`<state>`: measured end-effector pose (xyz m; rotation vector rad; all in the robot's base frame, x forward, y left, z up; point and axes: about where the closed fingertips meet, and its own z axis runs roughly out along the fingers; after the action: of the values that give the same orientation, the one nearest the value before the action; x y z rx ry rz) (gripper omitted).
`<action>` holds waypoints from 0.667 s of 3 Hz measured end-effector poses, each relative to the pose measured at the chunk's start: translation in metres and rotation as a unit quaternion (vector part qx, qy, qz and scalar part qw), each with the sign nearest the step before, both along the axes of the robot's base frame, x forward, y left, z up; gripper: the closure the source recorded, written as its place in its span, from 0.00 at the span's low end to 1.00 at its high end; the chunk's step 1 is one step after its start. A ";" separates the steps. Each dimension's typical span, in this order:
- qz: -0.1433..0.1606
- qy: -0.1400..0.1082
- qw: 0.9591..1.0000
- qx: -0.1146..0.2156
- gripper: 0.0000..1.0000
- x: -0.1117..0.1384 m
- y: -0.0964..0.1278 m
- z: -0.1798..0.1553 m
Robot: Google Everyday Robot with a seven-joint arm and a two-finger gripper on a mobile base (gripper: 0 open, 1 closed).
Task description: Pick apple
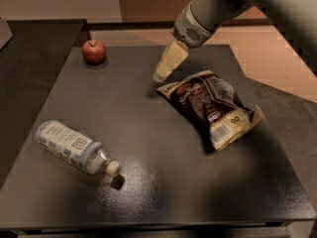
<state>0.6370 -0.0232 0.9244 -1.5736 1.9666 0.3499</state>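
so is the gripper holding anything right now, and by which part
Nothing is held: the gripper hangs over the table beside the chip bag, far from the apple.

The claw (pixel 161 75) hovers between the apple (pixel 94 51) and chip bag (pixel 213 105).

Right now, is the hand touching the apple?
No, the hand hangs by the far-left corner of the bag, well apart from the apple.

Gripper (pixel 162 75) hangs over the far middle of the table (pixel 148 148), just beside the chip bag (pixel 213 105). There's open tabletop between it and the apple (pixel 94 51) at the far left corner. The bottle (pixel 74 147) lies front left, well apart from that lane.
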 end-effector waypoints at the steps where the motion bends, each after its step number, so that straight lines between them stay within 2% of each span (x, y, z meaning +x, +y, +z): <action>1: 0.017 -0.012 1.000 0.023 0.00 0.012 0.033 0.000; 2: 0.027 -0.028 0.998 0.042 0.00 0.028 0.062 0.002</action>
<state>0.6646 0.0386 0.9259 -1.5680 1.8458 0.4009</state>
